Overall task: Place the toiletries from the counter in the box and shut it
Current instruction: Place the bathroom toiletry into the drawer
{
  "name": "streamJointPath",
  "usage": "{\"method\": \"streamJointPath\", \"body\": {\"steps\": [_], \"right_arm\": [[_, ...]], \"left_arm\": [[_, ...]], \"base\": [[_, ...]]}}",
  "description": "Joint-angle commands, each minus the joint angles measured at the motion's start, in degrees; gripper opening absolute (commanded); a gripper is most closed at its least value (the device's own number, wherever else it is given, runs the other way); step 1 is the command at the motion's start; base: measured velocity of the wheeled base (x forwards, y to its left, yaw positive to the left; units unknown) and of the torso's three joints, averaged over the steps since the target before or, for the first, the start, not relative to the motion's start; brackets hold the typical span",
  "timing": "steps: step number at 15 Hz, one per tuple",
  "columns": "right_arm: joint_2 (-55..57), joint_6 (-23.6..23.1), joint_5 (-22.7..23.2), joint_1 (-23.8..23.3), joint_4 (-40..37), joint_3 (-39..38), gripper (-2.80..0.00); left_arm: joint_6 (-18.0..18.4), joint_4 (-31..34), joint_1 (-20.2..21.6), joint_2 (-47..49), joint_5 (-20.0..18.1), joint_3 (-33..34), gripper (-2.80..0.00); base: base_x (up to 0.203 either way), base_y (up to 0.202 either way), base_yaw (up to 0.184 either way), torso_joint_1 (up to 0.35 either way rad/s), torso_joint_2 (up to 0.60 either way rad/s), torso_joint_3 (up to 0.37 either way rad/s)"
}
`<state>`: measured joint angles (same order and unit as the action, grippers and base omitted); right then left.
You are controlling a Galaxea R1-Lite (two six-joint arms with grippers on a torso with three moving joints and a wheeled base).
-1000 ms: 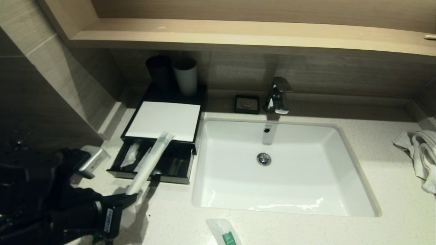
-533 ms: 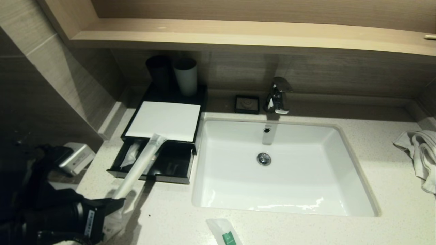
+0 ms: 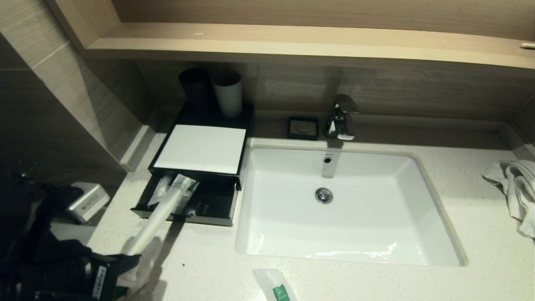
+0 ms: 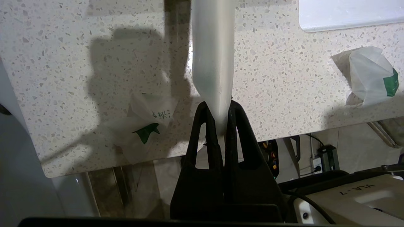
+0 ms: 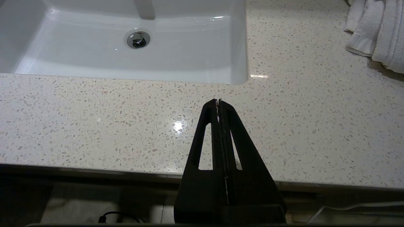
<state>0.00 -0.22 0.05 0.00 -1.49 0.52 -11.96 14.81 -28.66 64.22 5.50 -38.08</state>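
My left gripper (image 3: 128, 256) (image 4: 219, 107) is shut on the near end of a long white packet (image 3: 161, 213) (image 4: 213, 47), low over the counter's front left. The packet slants up and away, and its far end reaches into the open drawer (image 3: 209, 205) of the black box (image 3: 200, 146) with a white top. A small white packet (image 3: 161, 190) lies in the drawer. Two small packets with green marks lie on the counter, one (image 4: 145, 126) beside the gripper and one (image 3: 278, 288) (image 4: 372, 75) in front of the sink. My right gripper (image 5: 218, 101) is shut and empty over the counter's front edge.
The white sink (image 3: 376, 234) fills the middle, with a chrome faucet (image 3: 342, 117) and a black soap dish (image 3: 303, 127) behind it. A black cup (image 3: 195, 88) and a white cup (image 3: 228, 94) stand on the back part of the box. A crumpled towel (image 3: 516, 188) lies at the far right.
My left gripper has drawn back to the left and towards me. The long packet's far end has slid off the box's white top and down into the drawer opening.
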Motion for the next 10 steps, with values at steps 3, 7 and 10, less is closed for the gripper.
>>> {"method": "streamJointPath", "body": {"steps": [3,7,10], "right_arm": [[0.0,0.0,0.0,0.0,0.0,0.0,-2.80],[0.0,0.0,0.0,0.0,0.0,0.0,-2.80],[0.0,0.0,0.0,-0.1,0.0,0.0,-2.80]], "left_arm": [[-0.2,0.2,0.0,1.6,0.2,0.0,-2.80],[-0.5,0.2,0.3,3.9,0.3,0.0,-2.80],[-1.5,-0.2,0.4,5.6,1.1,-0.1,-2.80]], "base": [[0.000,0.000,0.000,0.000,0.00,0.000],[0.000,0.000,0.000,0.000,0.00,0.000],[0.000,0.000,0.000,0.000,0.00,0.000]]}}
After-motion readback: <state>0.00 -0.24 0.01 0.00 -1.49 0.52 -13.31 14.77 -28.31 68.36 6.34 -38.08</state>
